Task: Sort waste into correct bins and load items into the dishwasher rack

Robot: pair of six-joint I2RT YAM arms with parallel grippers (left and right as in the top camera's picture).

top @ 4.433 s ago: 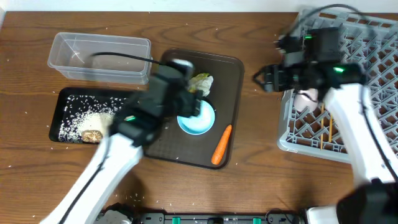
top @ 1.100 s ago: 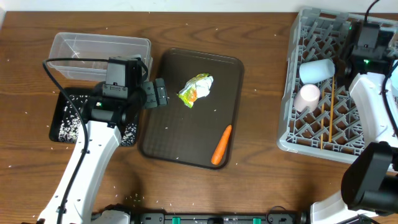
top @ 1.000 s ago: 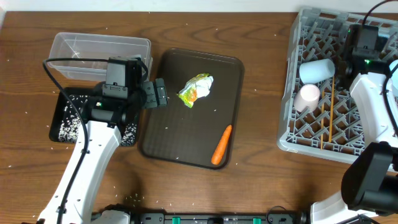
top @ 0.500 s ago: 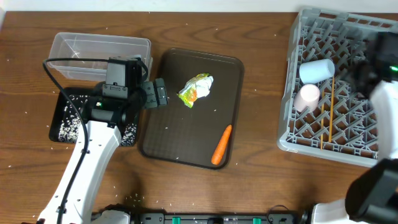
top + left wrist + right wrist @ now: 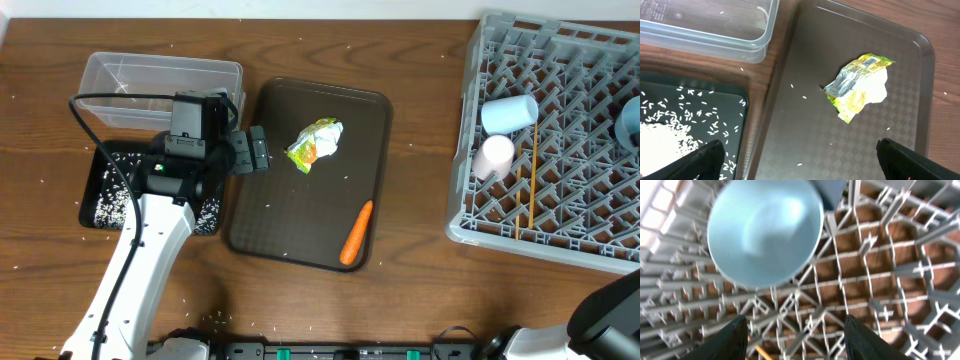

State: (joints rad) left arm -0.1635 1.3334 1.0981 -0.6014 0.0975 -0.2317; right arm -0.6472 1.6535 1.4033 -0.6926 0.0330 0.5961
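A crumpled wrapper (image 5: pixel 315 140) (image 5: pixel 860 87) and an orange carrot (image 5: pixel 357 232) lie on the dark brown serving tray (image 5: pixel 290 230). My left gripper (image 5: pixel 260 150) (image 5: pixel 800 162) hovers open over that tray's left edge, with nothing between its fingers. The grey dishwasher rack (image 5: pixel 560 235) holds a light blue cup (image 5: pixel 508 112), a pink cup (image 5: pixel 493 155) and chopsticks (image 5: pixel 532 170). A pale blue bowl (image 5: pixel 630 122) (image 5: pixel 765 232) leans in the rack. In the right wrist view my right gripper (image 5: pixel 797 340) is open above the rack (image 5: pixel 880 280), clear of the bowl.
The clear tub (image 5: pixel 160 90) (image 5: pixel 705 25) stands at the back left. In front of it is the black tray (image 5: pixel 105 195) (image 5: pixel 685 120), scattered with rice and partly covered by my left arm. The right arm's base (image 5: pixel 610 320) shows at the lower right corner.
My right arm has pulled away from the rack's far side and out of the overhead view, leaving the bowl in the rack. The left arm has moved to the left.
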